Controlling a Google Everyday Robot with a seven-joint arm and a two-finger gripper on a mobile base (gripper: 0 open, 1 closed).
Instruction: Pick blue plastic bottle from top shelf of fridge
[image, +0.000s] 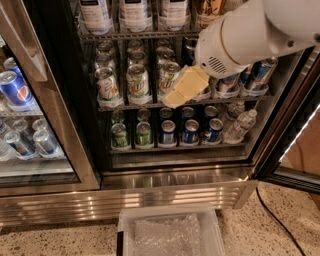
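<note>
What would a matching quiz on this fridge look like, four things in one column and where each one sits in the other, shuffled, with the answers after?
Things:
1. end effector
2. tall bottles
3. water bottles
4. bin

Places:
A. on the floor, below the fridge
B. on the top shelf
C. in front of the middle rack of cans
D. right end of the bottom rack

Pairs: 1-C, 2-B, 3-D, 4-A
</note>
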